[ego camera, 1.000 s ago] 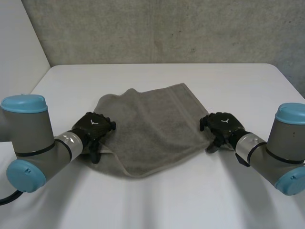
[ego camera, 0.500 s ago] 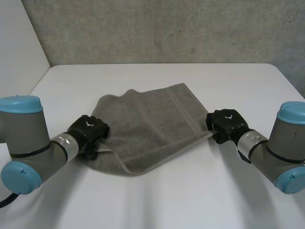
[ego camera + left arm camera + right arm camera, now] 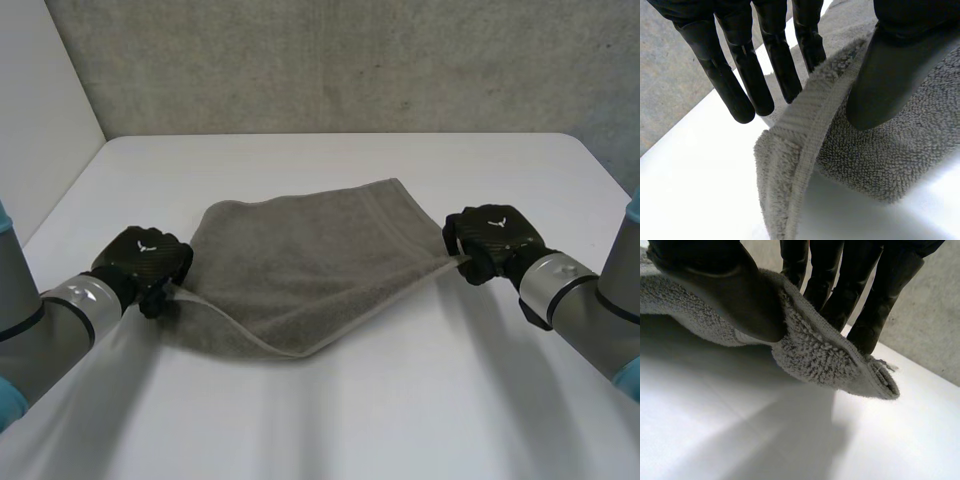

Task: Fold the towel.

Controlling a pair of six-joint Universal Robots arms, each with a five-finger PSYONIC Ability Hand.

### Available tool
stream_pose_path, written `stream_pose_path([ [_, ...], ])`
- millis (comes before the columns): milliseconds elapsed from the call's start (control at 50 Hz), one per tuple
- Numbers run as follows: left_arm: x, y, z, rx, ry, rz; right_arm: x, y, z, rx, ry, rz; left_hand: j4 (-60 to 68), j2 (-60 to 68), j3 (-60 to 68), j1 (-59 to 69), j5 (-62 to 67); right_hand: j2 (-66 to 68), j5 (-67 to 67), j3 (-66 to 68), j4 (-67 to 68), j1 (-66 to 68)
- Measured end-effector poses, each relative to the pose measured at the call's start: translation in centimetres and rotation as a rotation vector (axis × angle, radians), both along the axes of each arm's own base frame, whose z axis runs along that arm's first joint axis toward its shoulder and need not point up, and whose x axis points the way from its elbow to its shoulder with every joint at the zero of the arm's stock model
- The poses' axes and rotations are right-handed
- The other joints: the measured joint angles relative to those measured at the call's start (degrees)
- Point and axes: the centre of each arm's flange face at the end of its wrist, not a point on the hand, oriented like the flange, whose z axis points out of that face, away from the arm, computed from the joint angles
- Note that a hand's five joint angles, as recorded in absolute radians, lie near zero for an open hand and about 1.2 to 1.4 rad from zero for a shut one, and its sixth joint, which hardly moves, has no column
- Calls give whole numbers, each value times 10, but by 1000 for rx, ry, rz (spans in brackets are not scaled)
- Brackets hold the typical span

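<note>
A grey towel (image 3: 310, 260) lies spread across the middle of the white table (image 3: 330, 420), its near edge lifted off the surface. My left hand (image 3: 143, 262) pinches the towel's left corner (image 3: 805, 120) between thumb and fingers. At the opposite end, my right hand (image 3: 492, 238) pinches the right corner (image 3: 840, 360) the same way, the corner tip sticking out past the fingers. Both corners are raised, and the cloth is stretched between the two hands.
A grey concrete wall (image 3: 330, 60) stands behind the table's far edge. A white panel (image 3: 40, 110) stands at the far left. Bare table surface lies in front of the towel and to both sides.
Both hands have closed on the towel's side corners and moved outward and up. The towel has been pulled wider and its near edge has lifted.
</note>
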Motion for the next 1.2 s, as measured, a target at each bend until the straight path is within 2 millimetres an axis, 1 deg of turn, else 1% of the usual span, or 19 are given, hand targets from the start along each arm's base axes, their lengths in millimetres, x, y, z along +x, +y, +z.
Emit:
stream_pose_path([
  [100,2,11,-3,18,0,-3,-1,6,5,4,-3,6,-26,-26,-30,-26,-27,0,0,1,0,0],
  [180,6,15,-10,36,-5,5,-2,9,4,20,0,14,-82,-81,-85,-82,-82,0,0,1,0,0],
  [240,9,16,-16,47,-9,16,-2,11,2,32,4,19,-93,-94,-97,-95,-95,0,0,1,0,0],
  [280,11,16,-19,48,-10,21,-2,12,0,38,7,21,-115,-116,-120,-117,-115,0,0,1,0,0],
  [340,13,15,-23,49,-11,27,-2,13,-2,46,9,24,-193,-198,-202,-199,-194,0,0,1,0,0],
  [400,13,12,-27,44,-12,29,-1,14,-3,53,11,26,-322,-318,-327,-319,-321,0,0,1,0,0],
  [440,13,11,-29,39,-11,29,-1,14,-4,55,11,27,-360,-357,-366,-358,-365,0,0,1,0,0],
  [480,12,9,-31,32,-10,29,-1,14,-4,57,11,27,-375,-377,-385,-378,-389,0,0,1,0,0],
  [600,12,6,-33,13,-7,29,-2,15,-5,62,12,29,-375,-379,-386,-379,-391,0,0,1,0,0],
  [660,11,5,-33,6,-5,28,-2,16,-6,65,13,30,-357,-358,-360,-354,-358,0,0,1,0,0],
  [720,11,5,-34,4,-4,28,-2,17,-7,68,13,31,-271,-265,-275,-264,-273,0,0,1,0,0],
  [760,11,4,-34,2,-2,29,-2,17,-7,68,14,31,-85,-96,-96,-87,-99,0,0,1,0,0],
  [780,11,4,-34,0,-1,29,-2,17,-7,69,14,31,-50,-61,-61,-60,-65,0,0,1,0,0],
  [820,11,3,-33,-7,2,30,-2,17,-7,69,14,31,65,57,56,58,52,0,0,1,0,0],
  [860,10,1,-32,-18,5,30,-2,17,-7,68,14,31,93,85,89,80,85,0,0,1,0,0],
  [1020,10,-6,-29,-82,20,27,-2,16,-5,63,12,27,94,87,99,80,95,0,0,1,0,0],
  [1100,12,-7,-22,-106,39,6,-2,16,2,56,9,30,94,87,100,80,95,0,0,1,0,0],
  [1160,18,-7,-2,-158,72,-10,-4,17,25,33,0,38,94,89,101,80,95,0,0,1,0,0],
  [1200,21,-6,16,-199,102,-14,-7,17,42,15,-8,42,94,89,102,80,95,0,0,1,0,0],
])
